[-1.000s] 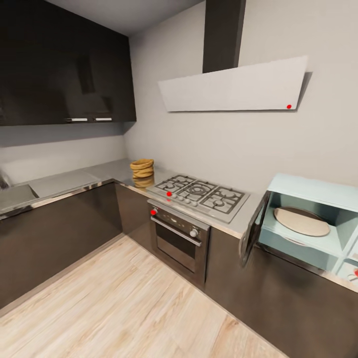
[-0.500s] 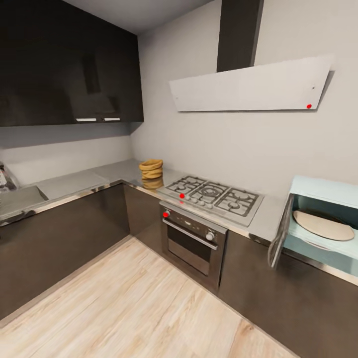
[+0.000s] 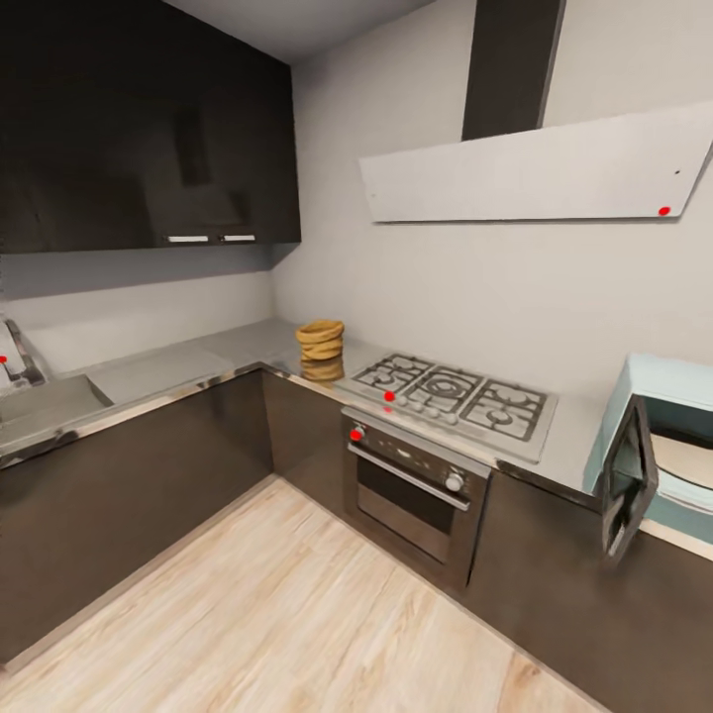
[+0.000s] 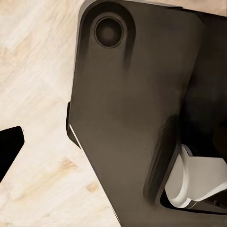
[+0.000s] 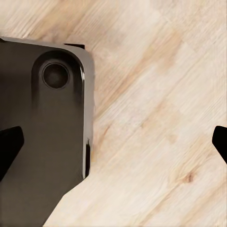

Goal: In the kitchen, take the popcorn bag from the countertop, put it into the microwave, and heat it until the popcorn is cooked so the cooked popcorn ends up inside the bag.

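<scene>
The mustard-tan popcorn bag [image 3: 320, 342] stands upright on the grey steel countertop [image 3: 233, 349] near the corner, just left of the gas hob [image 3: 456, 398]. No kernels can be made out from here. The pale mint-blue microwave [image 3: 665, 388] sits at the right edge of the head view, its dark glass door [image 3: 627, 487] swung open and a pale round plate inside. In the wrist views both grippers hang over wooden floor beside my dark base. My right gripper [image 5: 113, 144] is open, with dark fingertips [image 5: 9, 149] at both picture edges. My left gripper [image 4: 113, 151] shows one fingertip [image 4: 8, 152] far out, so it is open.
A steel built-in oven [image 3: 411, 485] sits under the hob, and a white slanted hood [image 3: 540, 168] hangs above it. Dark wall cabinets [image 3: 149, 129] hang at upper left, and a sink [image 3: 45, 406] lies at far left. Light wooden floor [image 3: 267, 604] stretches between me and the L-shaped cabinets.
The head camera has swung left, so bag, hob and microwave sit further right in the picture, with the microwave partly cut off. Nothing on the counter has moved.
</scene>
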